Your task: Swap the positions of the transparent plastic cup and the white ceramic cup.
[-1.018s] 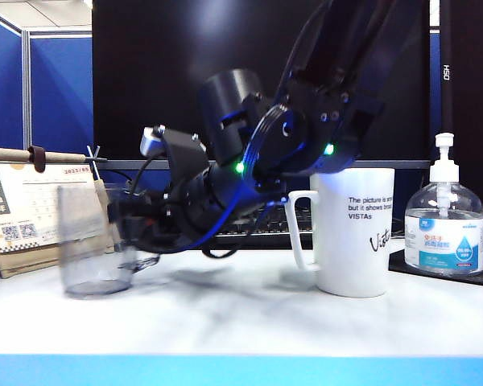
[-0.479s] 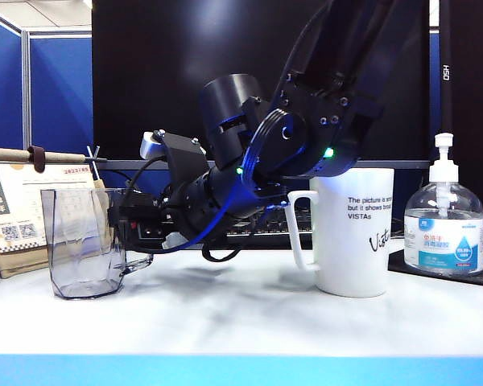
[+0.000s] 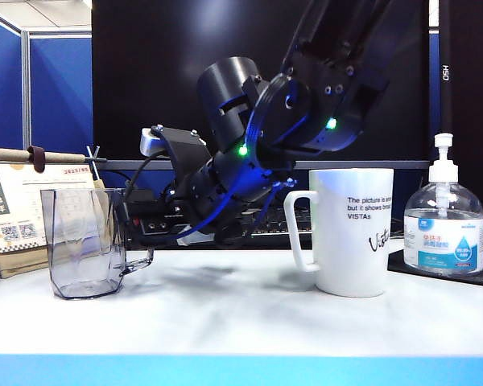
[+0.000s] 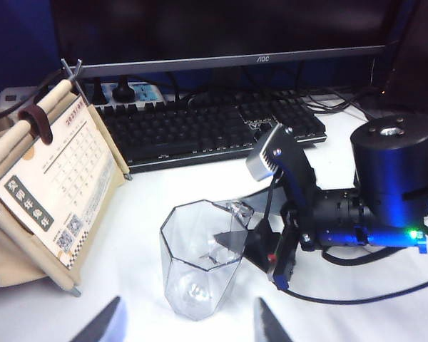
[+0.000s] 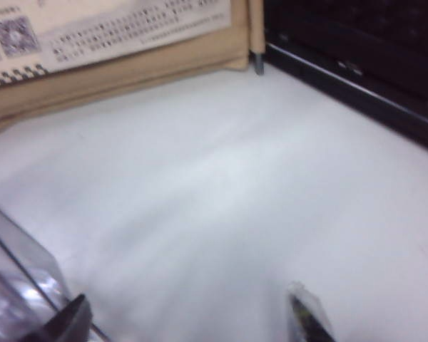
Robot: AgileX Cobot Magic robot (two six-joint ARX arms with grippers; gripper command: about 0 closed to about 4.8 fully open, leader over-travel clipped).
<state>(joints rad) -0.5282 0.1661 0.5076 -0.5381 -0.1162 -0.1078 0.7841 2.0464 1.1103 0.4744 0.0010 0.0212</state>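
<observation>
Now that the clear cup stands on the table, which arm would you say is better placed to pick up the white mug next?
Probably the right. The right gripper, jaws open, hangs just off the transparent plastic cup, its arm right above the white ceramic cup. The left gripper, also open, hovers in front of the plastic cup, farther from the mug.

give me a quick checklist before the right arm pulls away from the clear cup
1. Clear cup upright on the table: ok
2. Right gripper open: ok
3. Right gripper clear of the cup's handle: cannot tell
4. White mug upright, apart from the arm: ok
5. Left gripper open, holding nothing, hovering near the cup: ok
6. Pump bottle out of the way, beside the mug: ok
</observation>
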